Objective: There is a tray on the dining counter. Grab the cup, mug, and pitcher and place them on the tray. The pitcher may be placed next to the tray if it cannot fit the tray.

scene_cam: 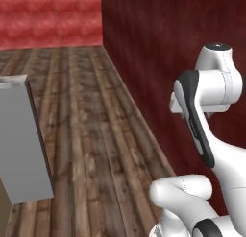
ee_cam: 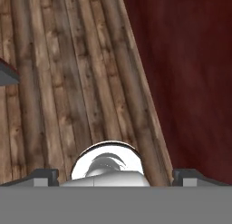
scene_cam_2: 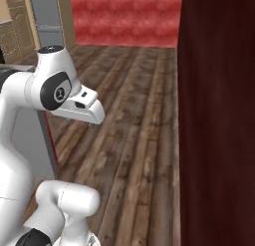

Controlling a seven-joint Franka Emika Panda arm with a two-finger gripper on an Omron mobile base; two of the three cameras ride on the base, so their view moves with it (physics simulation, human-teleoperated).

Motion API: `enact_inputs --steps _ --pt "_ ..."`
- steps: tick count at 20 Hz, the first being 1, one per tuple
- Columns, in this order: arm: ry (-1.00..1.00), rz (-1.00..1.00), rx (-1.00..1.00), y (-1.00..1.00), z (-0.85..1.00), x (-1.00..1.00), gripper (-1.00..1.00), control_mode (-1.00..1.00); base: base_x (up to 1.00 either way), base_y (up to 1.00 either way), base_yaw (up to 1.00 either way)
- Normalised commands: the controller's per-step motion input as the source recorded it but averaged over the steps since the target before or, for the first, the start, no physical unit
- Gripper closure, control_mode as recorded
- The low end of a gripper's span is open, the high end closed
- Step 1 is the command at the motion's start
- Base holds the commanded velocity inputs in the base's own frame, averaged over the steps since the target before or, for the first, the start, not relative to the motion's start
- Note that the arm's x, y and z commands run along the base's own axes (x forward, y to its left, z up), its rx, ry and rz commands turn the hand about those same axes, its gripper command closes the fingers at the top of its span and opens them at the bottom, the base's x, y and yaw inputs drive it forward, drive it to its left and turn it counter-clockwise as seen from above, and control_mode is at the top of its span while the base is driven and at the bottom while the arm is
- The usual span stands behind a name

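Nearest the cameras, the white arm folds up from the base, its elbow bent and its upper link raised beside a dark red wall. In the hand view the fingers stand spread wide apart, one dark tip at the left and the other at the right, with wooden floor and a rounded white part of the robot between them. That plank floor runs away from the robot along the foot of the dark red wall. A grey panel stands on the floor at the left. Farthest off, a lighter red mottled wall closes the room. The tray, cup, mug and pitcher cannot be located from these views.
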Motion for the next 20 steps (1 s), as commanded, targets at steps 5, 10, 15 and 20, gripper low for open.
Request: enact_inputs --steps 5,10,15,20 --pt "0.00 0.00 0.00 0.00 0.00 0.00 -1.00 1.00 1.00 0.00 0.03" --pt "0.00 0.00 0.00 0.00 0.00 0.00 -1.00 1.00 1.00 0.00 0.02" --pt "0.00 0.00 0.00 0.00 0.00 0.00 -1.00 1.00 1.00 0.00 0.00" --pt "0.00 0.00 0.00 0.00 0.00 0.00 -1.00 1.00 1.00 0.00 0.00"
